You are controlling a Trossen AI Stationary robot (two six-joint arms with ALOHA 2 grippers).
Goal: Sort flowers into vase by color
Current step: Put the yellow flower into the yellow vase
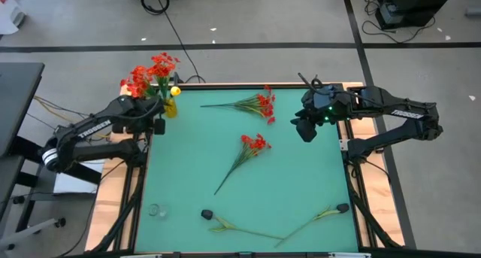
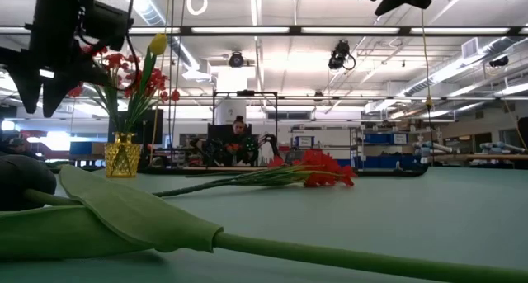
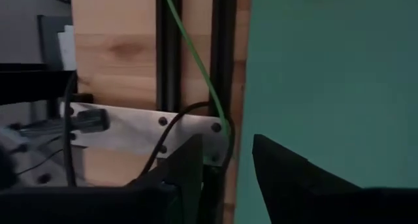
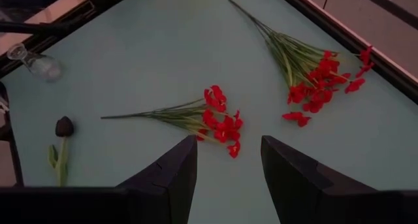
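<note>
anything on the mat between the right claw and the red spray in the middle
No. In the right wrist view, only bare green mat lies between the right claw and the middle red spray.

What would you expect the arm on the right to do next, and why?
Probably come down on a red spray. The right gripper hangs open and empty above the table, with that spray lying loose just ahead of its fingers, while the yellow vase at the far corner already holds red blossoms.
</note>
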